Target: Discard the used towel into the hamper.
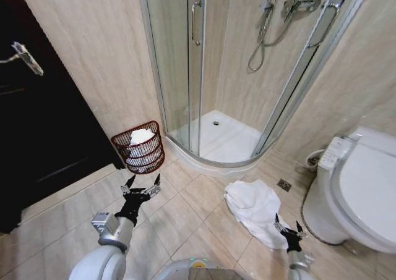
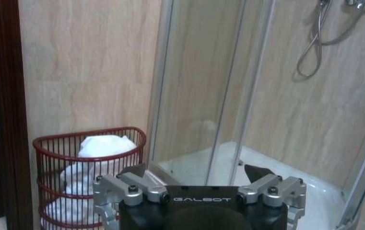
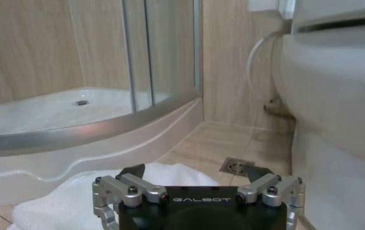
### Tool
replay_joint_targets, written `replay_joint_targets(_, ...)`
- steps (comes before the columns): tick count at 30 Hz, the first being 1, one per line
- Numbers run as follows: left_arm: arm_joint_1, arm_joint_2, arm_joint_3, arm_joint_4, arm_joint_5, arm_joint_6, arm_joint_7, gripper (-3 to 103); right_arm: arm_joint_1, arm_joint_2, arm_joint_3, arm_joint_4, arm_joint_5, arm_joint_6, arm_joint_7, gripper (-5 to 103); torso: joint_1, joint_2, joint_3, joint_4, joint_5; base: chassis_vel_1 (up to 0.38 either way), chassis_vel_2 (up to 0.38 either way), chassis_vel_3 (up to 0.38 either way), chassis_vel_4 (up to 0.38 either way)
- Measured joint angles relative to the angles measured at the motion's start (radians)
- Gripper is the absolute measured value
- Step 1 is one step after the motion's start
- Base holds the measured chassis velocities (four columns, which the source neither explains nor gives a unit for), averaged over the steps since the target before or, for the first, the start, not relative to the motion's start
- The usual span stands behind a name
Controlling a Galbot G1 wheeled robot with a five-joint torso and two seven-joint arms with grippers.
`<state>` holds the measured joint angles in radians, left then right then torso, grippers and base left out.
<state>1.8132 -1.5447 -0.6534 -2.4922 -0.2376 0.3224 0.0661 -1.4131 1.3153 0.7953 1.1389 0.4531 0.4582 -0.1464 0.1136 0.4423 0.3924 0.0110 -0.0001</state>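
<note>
White towel (image 1: 255, 209) crumpled on floor tiles; red hamper (image 1: 140, 148) upright beside shower.

The round reddish-brown openwork wire hamper (image 1: 140, 148) stands ahead of the open left gripper (image 1: 142, 183), against the wall between the dark door (image 1: 37, 125) and the glass shower enclosure (image 1: 204, 76), with white cloth (image 2: 103, 146) inside it. The white crumpled towel (image 1: 253, 207) lies on the floor directly beneath and ahead of the open right gripper (image 1: 289, 229), with the white toilet (image 1: 359, 187) to that gripper's right.
</note>
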Motion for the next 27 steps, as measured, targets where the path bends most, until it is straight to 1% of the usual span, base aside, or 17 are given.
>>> replay_joint_targets(2, 0.0, 0.0, 0.0, 0.0, 0.0, 0.0, 0.0, 100, -0.005, -0.005, -0.007, 0.013, 0.028, -0.042, -0.018, 100, -0.005, -0.011, -0.007, 0.0, 0.0002, 0.0, 0.0, 0.0, 0.0)
replay_joint_targets(4, 0.0, 0.0, 0.0, 0.0, 0.0, 0.0, 0.0, 100, -0.01, -0.006, -0.01, 0.025, 0.033, -0.078, -0.037, 100, -0.008, -0.02, -0.012, 0.0, 0.0001, 0.0, 0.0, 0.0, 0.0)
replay_joint_targets(5, 0.0, 0.0, 0.0, 0.0, 0.0, 0.0, 0.0, 100, -0.01, -0.006, -0.01, 0.025, 0.033, -0.078, -0.037, 100, -0.008, -0.02, -0.012, 0.0, 0.0001, 0.0, 0.0, 0.0, 0.0)
replay_joint_targets(8, 0.0, 0.0, 0.0, 0.0, 0.0, 0.0, 0.0, 100, -0.009, -0.007, -0.013, 0.022, 0.027, -0.126, -0.043, 100, -0.013, -0.035, -0.022, 0.0, 0.0001, 0.0, 0.0, 0.0, 0.0)
replay_joint_targets(10, 0.0, 0.0, 0.0, 0.0, 0.0, 0.0, 0.0, 100, -0.006, -0.006, -0.013, 0.018, 0.021, -0.136, -0.041, 100, -0.015, -0.039, -0.024, 0.0, 0.0, 0.0, 0.0, 0.0, 0.0)
replay_joint_targets(14, 0.0, 0.0, 0.0, 0.0, 0.0, 0.0, 0.0, 100, -0.004, -0.006, -0.015, 0.01, 0.007, -0.183, -0.04, 100, -0.022, -0.061, -0.039, 0.0, 0.0001, 0.0, 0.0, 0.0, 0.0)
replay_joint_targets(17, 0.0, 0.0, 0.0, 0.0, 0.0, 0.0, 0.0, 100, -0.002, -0.009, -0.015, 0.0, 0.006, -0.188, -0.054, 100, -0.025, -0.07, -0.045, -0.0001, 0.0, 0.0, 0.0, 0.0, 0.0)
replay_joint_targets(19, 0.0, 0.0, 0.0, 0.0, 0.0, 0.0, 0.0, 100, 0.005, -0.008, -0.015, -0.014, 0.005, -0.174, -0.059, 100, -0.029, -0.08, -0.051, 0.0, 0.0002, 0.0, 0.0, 0.0, 0.0)
replay_joint_targets(27, 0.0, 0.0, 0.0, 0.0, 0.0, 0.0, 0.0, 100, 0.014, -0.009, -0.014, -0.026, 0.0, -0.16, -0.063, 100, -0.039, -0.111, -0.072, 0.0, 0.0, 0.0, 0.0, 0.0, 0.0)
